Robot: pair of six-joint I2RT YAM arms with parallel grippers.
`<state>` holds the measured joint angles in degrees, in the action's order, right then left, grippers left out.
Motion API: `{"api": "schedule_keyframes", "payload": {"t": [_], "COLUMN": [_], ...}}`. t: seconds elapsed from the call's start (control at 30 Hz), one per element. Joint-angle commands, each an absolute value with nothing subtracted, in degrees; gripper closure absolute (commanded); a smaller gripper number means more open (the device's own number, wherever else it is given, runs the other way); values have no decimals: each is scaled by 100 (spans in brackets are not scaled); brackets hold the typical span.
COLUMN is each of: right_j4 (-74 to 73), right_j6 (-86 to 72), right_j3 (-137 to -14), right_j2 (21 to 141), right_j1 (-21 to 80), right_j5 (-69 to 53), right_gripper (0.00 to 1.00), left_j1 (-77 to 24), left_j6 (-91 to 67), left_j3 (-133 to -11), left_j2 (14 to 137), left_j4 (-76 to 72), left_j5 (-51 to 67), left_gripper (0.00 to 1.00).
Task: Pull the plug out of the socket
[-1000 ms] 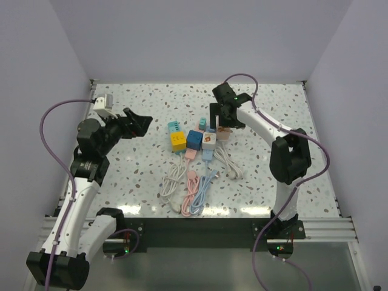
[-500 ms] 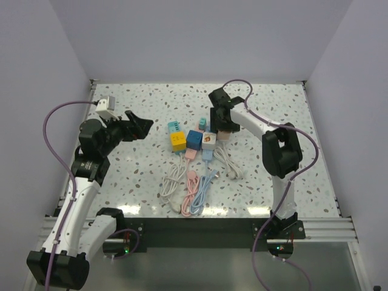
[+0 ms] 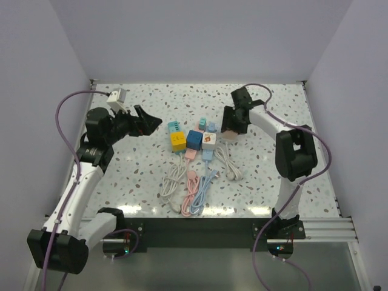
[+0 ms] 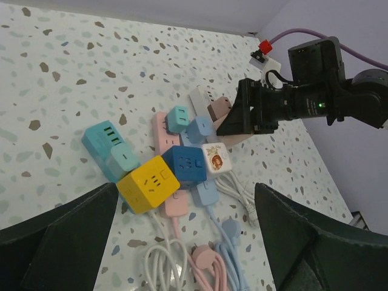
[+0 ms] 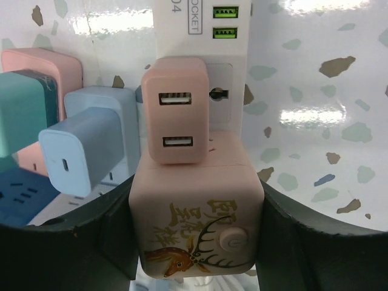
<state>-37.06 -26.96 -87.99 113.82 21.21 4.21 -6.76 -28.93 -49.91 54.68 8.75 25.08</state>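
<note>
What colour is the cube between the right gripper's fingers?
Pale pink cube with a golden deer; best in the right wrist view.

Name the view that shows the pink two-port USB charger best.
Right wrist: the pink charger fills mid-frame, both USB ports facing the camera, plugged into the white strip. Left wrist shows it small and dim; in top external I cannot make it out.

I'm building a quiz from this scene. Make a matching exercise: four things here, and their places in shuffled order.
1 blue cube
2 pink cube
3 teal charger
4 cables

A coiled on the cubes' near side
B between the right jaws
C between the yellow cube and white cube
D beyond the yellow cube

Pairs: 1-C, 2-B, 3-D, 4-A
</note>
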Motion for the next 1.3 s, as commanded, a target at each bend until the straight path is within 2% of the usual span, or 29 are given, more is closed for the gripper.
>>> {"api": "schedule_keyframes", "payload": {"t": [0.0,0.03,0.17,0.37,0.63,0.77,0.87,1.27], "right_j4": [-2885,-2857,-2716,-1698,-739,-230,684,1697], "right_j6": [-2715,-2707,-2619,-3102,-3700,-4295,-4911,-5607], "right_j3": [-8299,-8262,-8043,-7173,-6495,-6276,-5933,-5801], "right_j2": [10697,10635,10530,9881,8711,8376,8244,7999], "right_j1": [1425,1198,879,615,571,545,563,615], "right_j5": [-1218,-1796,-2592,-3864,-4780,-5439,-5932,-6574], "right_gripper": [100,100,100,100,100,100,100,100], "left_j1": [-887,-1044,-1493,-2249,-2461,-2461,-2487,-2636], "left_j6": [-2900,-2900,-2927,-3049,-3410,-3804,-4216,-5282], "left_j3": [-5519,-5650,-5949,-6539,-6741,-6688,-6636,-6293], "left_j2": [5817,6010,6520,7452,8182,8384,8560,9447], "left_j4": [782,747,607,501,-158,-902,-1657,-4095], "left_j5": [3094,3120,3076,3006,3374,3700,3946,4465], "left_gripper": [0,0,0,0,0,0,0,0]}}
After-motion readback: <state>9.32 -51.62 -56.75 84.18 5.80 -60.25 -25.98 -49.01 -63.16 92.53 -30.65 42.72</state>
